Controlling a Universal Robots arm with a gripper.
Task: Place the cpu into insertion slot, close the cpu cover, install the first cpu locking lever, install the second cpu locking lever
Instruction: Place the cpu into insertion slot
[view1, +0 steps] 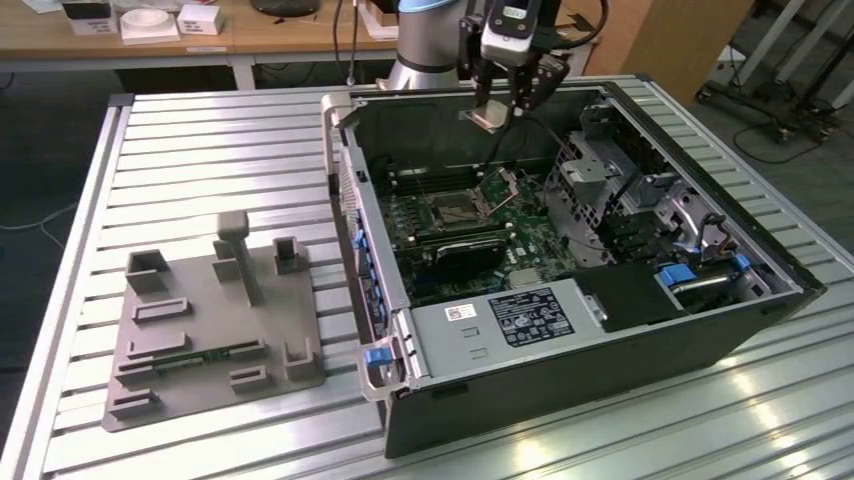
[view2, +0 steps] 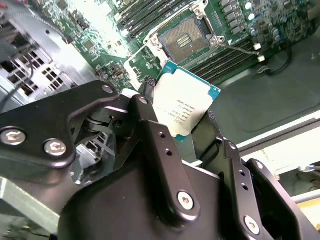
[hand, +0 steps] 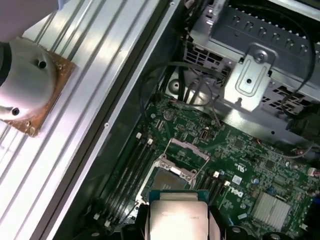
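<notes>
Hanging above the open computer case (view1: 574, 380), my gripper (view1: 499, 108) is clamped on the chip (view1: 487, 117), with one finger on each of two opposite edges. In the second wrist view the chip (view2: 186, 100) shows its pale metal top, but one edge of it is hidden behind the black fingers (view2: 150, 130). In the first wrist view the chip (hand: 177, 217) is cut off by the border of the picture. The chip is in the air, well apart from the socket (hand: 172, 176) on the green board below it. The socket (view2: 186, 37) is open, and the cover frame (hand: 189, 149) stands raised at one edge of it. I cannot make out the two thin levers clearly. The case lies on a ribbed metal table (view1: 200, 140).
</notes>
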